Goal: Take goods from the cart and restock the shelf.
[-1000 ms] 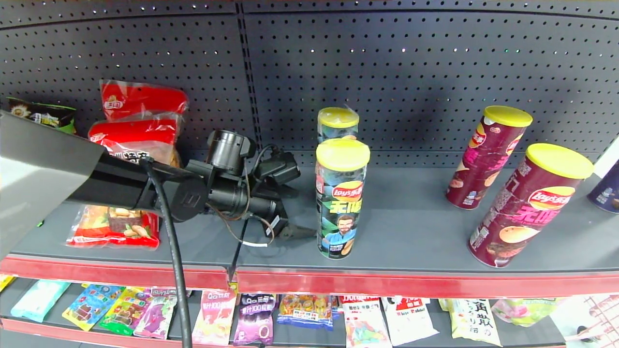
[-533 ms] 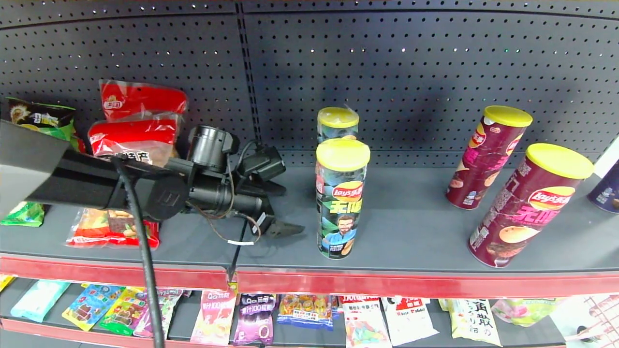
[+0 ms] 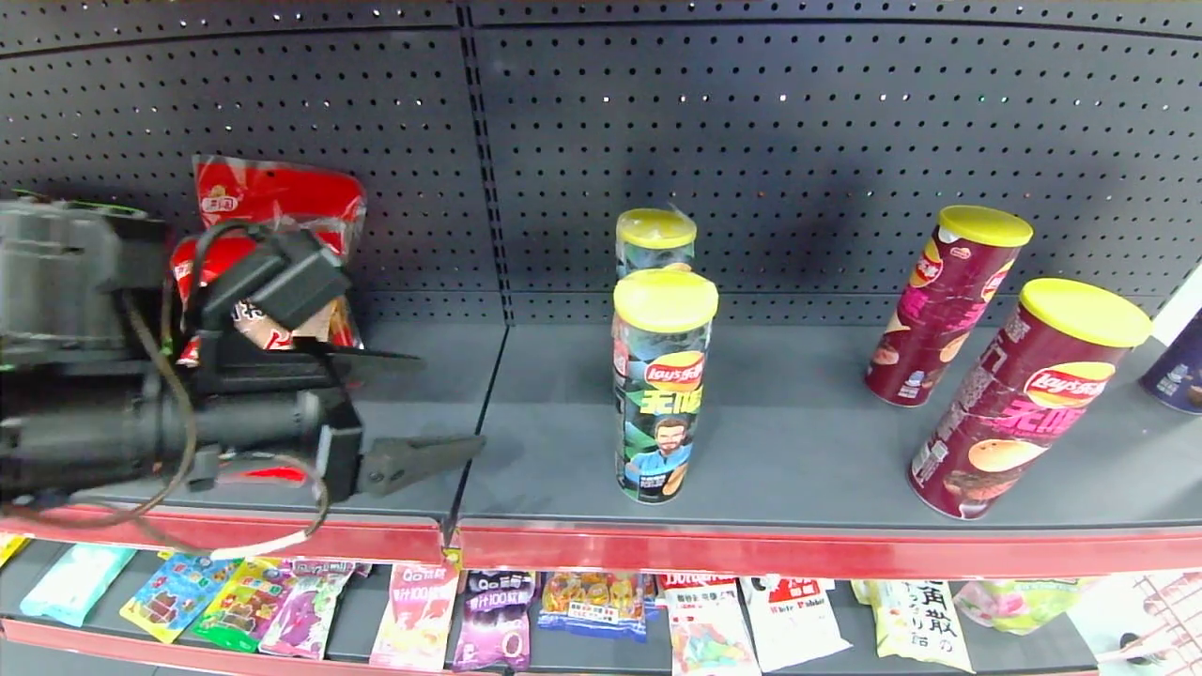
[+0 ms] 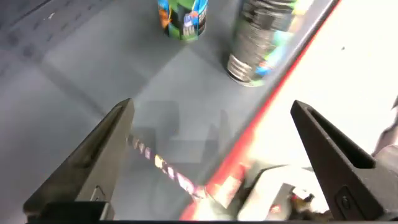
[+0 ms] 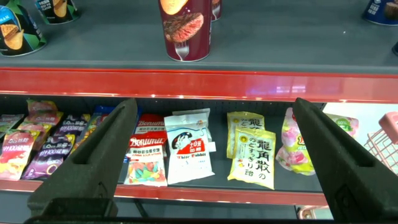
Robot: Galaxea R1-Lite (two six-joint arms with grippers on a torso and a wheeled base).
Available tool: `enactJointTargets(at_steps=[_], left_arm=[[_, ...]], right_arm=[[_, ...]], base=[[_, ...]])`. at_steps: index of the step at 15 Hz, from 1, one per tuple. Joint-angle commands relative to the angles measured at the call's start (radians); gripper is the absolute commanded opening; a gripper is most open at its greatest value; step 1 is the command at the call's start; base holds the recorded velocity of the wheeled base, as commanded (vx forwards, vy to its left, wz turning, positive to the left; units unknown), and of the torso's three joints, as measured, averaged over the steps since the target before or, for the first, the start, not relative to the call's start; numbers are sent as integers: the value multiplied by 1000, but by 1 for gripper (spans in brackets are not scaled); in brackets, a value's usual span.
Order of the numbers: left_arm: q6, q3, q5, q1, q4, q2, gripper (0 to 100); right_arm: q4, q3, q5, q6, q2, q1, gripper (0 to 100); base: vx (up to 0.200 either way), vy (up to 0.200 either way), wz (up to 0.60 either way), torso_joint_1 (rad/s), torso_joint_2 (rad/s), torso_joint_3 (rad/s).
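Two green chip cans with yellow lids stand mid-shelf, one [image 3: 662,385] in front of the other [image 3: 655,239]. My left gripper [image 3: 453,398] hovers open and empty over the shelf's front edge, well to the left of them. In the left wrist view its fingers [image 4: 93,165] spread wide above the grey shelf board [image 4: 93,81], with both green cans [image 4: 261,37] ahead. My right gripper [image 5: 214,102] is open and empty, below and in front of the red shelf edge [image 5: 199,84], facing the lower shelf. A maroon can [image 5: 186,28] stands above it.
Two maroon cans [image 3: 1028,399] [image 3: 948,305] stand on the right of the shelf [image 3: 798,441], a blue can [image 3: 1174,371] at its far right. Red snack bags [image 3: 277,197] lean at the back left. Several flat snack bags [image 3: 793,620] fill the lower shelf. A pink wire cart [image 5: 382,140] is at the right.
My left arm has drawn back to the left, away from the front green can and nearer the camera. The cans have not moved.
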Motion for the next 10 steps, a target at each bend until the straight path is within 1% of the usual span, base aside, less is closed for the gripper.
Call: enactJointTargets(at_steps=[1,2,3,4,6,7,8,9,10], left_arm=[[-128,332,154,53,4,-488,100],[-144,441,223,76,35,-655,100],[-147,458,231,76,55,-692,100],[-172,496,238,76,170,-833,100],[-172,498,241,76,320,-981,100],[-180,517,243,76,437,-1116,100],[-181,548,235,74,489,-1214,100],[-184,609,249,53,501,-1372,100],[-190,609,263,45,496,-1381,100]], right_arm=[[0,0,0,0,0,0,100],[0,-2,8,-2,3,3,100],[0,-2,9,-2,12,5,100],[0,-2,9,-9,16,8,100],[1,-2,14,-42,18,8,100],[0,-2,13,-22,27,13,100],[0,-2,13,-22,27,13,100],[1,-2,14,-22,24,11,100],[1,-2,16,-22,21,11,100]], base=[[0,0,0,0,0,0],[0,0,0,0,0,0],[0,0,0,0,0,0],[0,0,0,0,0,0],[0,0,0,0,0,0],[0,0,0,0,0,0],[0,0,0,0,0,0],[0,0,0,0,0,0],[0,0,0,0,0,0]])
